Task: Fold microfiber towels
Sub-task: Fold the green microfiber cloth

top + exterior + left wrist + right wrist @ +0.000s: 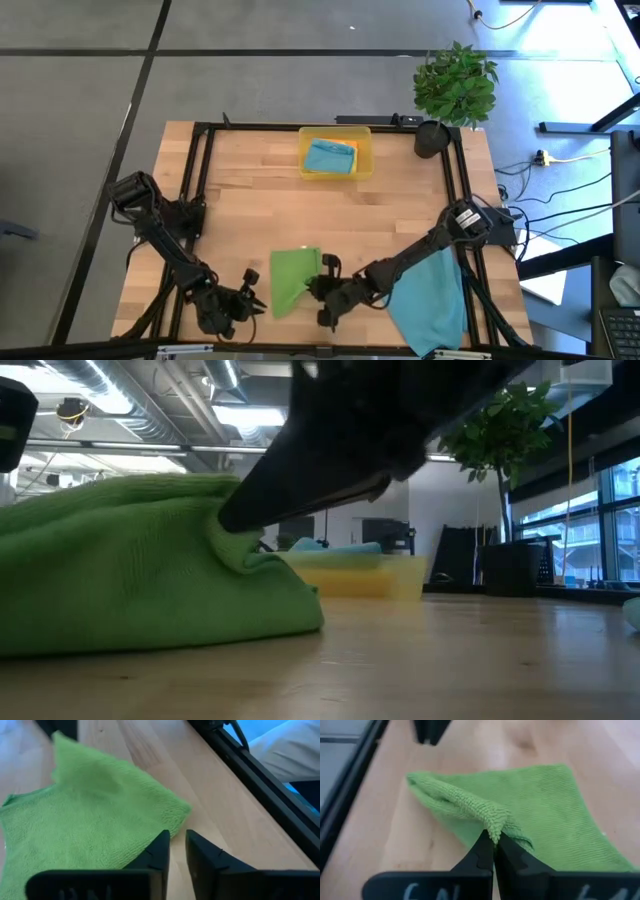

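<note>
Green towel (540,815) edge pinched in right gripper (493,839) jaws (left gripper (177,845) slightly parted, just beside).

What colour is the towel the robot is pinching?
Bright green towel, pinched by the right pincer; the right wrist view shows it best.

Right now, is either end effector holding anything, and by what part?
The right end effector pinches a raised fold of the green towel. The left end effector holds nothing.

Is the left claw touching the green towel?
Apart. The left wrist view shows the left claw slightly parted over bare wood, the green towel's corner just beyond its tips. The right claw pinches a fold.
</note>
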